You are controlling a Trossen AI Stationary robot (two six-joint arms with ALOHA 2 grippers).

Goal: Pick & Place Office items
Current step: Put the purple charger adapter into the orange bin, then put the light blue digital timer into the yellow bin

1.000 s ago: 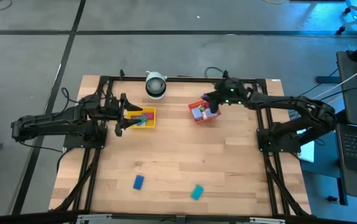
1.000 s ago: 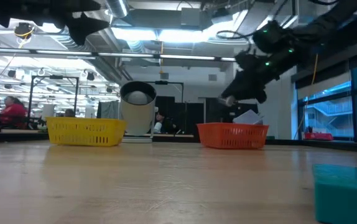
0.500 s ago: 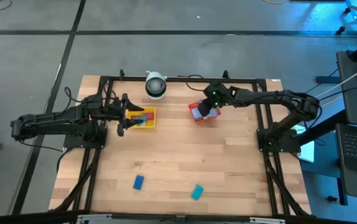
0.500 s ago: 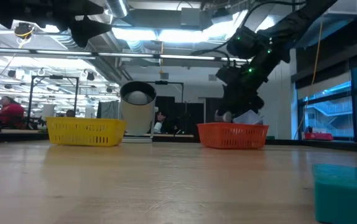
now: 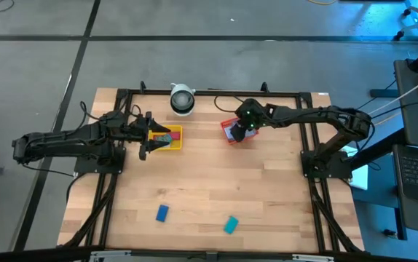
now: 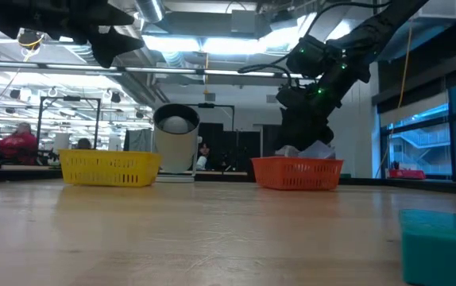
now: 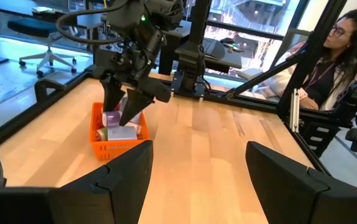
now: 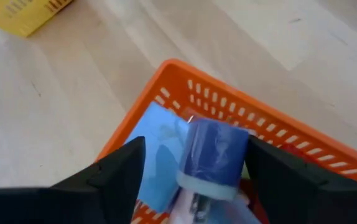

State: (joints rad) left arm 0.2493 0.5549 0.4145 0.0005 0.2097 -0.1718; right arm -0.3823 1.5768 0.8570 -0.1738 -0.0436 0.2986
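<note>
Presently, right end effector (image 5: 238, 135): poised directly over the red tray (image 5: 227, 132), fingers parted, nothing pinched. Between them, in the right wrist view, a blue cylindrical item (image 8: 214, 155) sits in the tray, apparently touching neither finger; its lower end is cut off by the frame edge. A light blue flat piece (image 8: 157, 152) lies beside it in the same tray. Other tray contents: partly hidden under the end effector from above; from the left wrist view, a purple piece (image 7: 112, 118) and a whitish piece (image 7: 124, 133) show, shapes hard to make out.

Left end effector (image 5: 146, 135): held wide, empty, just at the near-left edge of the yellow tray (image 5: 175, 138), which holds small pieces too tiny to separate.

Loose on the worktop (image 5: 209, 182), well apart from both arms: a blue block (image 5: 162, 212) and a teal block (image 5: 230, 225), the latter cut off at the low view's edge.

Other: a white-and-black round device (image 5: 182, 100) at the far edge between the trays; a seated person (image 7: 328, 59) beyond the worktop.
</note>
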